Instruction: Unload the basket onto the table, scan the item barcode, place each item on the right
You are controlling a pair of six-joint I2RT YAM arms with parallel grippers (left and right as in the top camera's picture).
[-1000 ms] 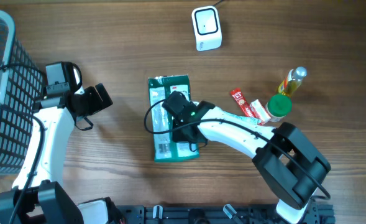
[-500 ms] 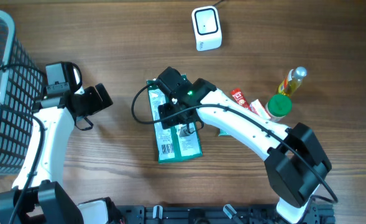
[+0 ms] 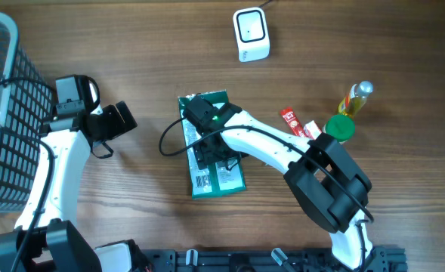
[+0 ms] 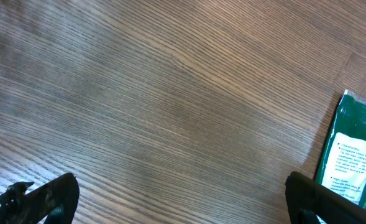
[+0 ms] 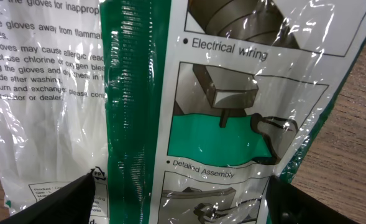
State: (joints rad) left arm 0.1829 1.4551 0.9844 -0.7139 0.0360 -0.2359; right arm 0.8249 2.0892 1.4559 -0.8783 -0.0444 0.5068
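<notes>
A green and white plastic-wrapped package (image 3: 220,178) lies flat on the wooden table, printed side up, with a barcode (image 3: 200,180) near its lower left corner. My right gripper (image 3: 213,151) hovers over its middle, open. In the right wrist view the package (image 5: 220,124) fills the picture, and the right gripper (image 5: 179,202) has its jaws spread wide above it, gripping nothing. The white scanner (image 3: 251,34) stands at the far edge. My left gripper (image 3: 128,119) is open over bare wood (image 4: 179,202), and the package's edge (image 4: 356,162) shows at its right.
A dark mesh basket (image 3: 3,113) stands at the left edge. To the right of the package lie a red and white tube box (image 3: 298,127), a green-capped container (image 3: 341,128) and a small yellow bottle (image 3: 356,98).
My right gripper has gone from shut to open and shifted up and left over the package. The package has turned slightly on the table. The left arm has not moved.
</notes>
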